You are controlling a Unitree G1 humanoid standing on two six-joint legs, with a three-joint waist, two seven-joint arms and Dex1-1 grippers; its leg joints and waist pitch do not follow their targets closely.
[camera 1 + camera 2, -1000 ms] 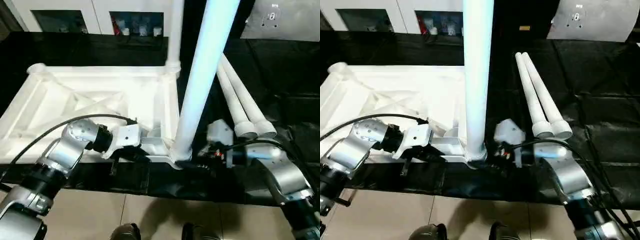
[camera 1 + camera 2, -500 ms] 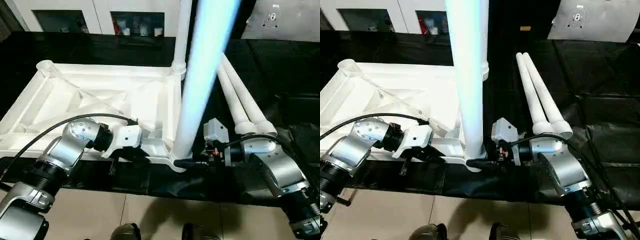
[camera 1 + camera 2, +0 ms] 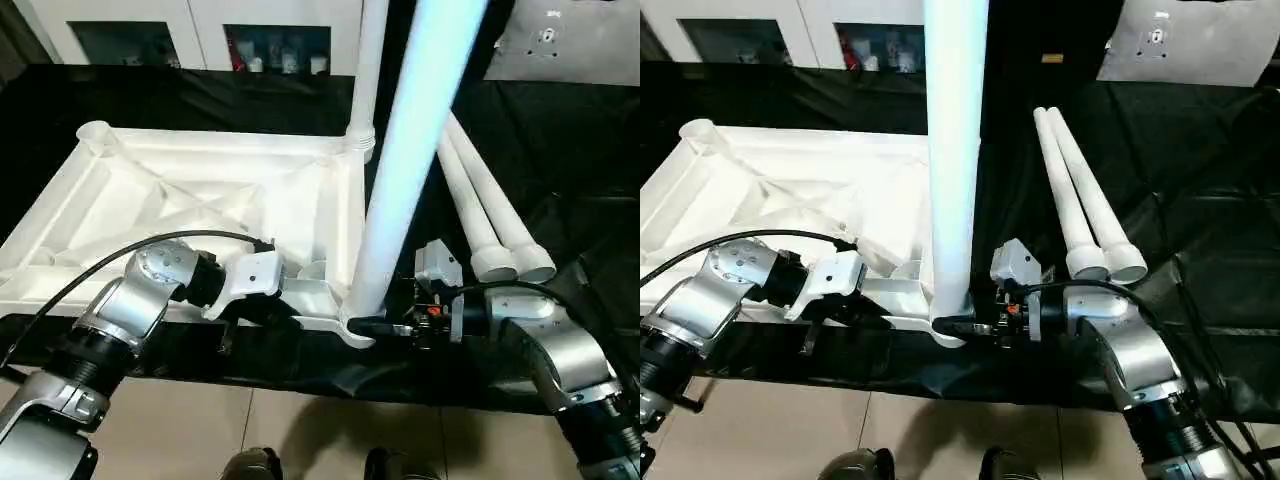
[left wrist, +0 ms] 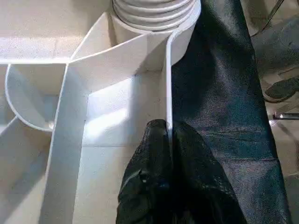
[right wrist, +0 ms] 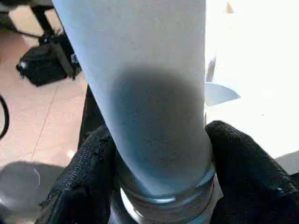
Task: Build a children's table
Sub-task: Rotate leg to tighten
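- The children's table top (image 3: 200,200) is laid underside up on a black-covered table (image 3: 560,150).
- Its near edge wall is pinched between the closed fingers (image 4: 154,168) of the left gripper (image 4: 169,140).
- A leg (image 3: 405,180) is stood in the near corner socket, with another leg (image 3: 365,70) upright in the far one.
- The near leg's base is clasped by the right gripper (image 5: 159,186).
- Two loose legs (image 3: 1080,200) are laid side by side at the right.
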